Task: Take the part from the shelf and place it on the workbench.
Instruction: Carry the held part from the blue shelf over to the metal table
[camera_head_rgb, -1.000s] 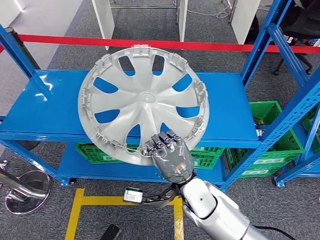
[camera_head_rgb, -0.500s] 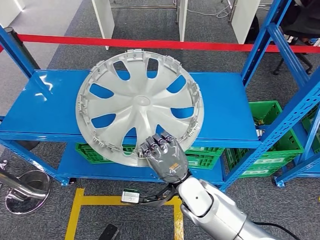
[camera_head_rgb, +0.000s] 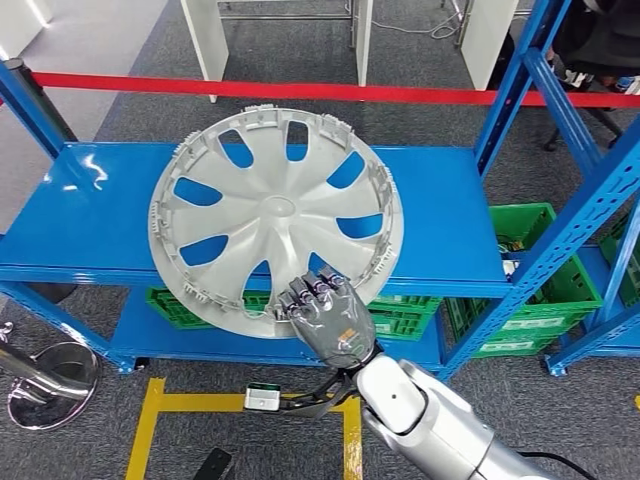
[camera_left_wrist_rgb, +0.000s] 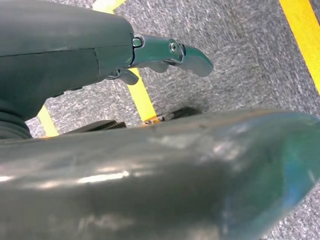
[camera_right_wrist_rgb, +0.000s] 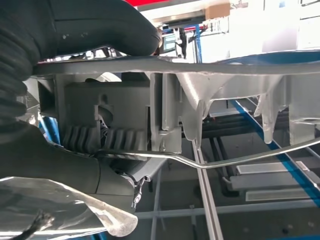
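Right hand (camera_head_rgb: 330, 312) clamps hubcap (camera_head_rgb: 275, 217) rim at 6 o'clock; light, stiff, likely flexes; left hand (camera_left_wrist_rgb: 68, 50) grip unclear.

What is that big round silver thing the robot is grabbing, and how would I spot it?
Find the blue metal shelf behind the yellow floor lines. Over its top level sits a big round silver wheel cover, its near rim gripped by the robot's right hand. Nothing else is round with curved cut-outs; the green crates below are boxy.
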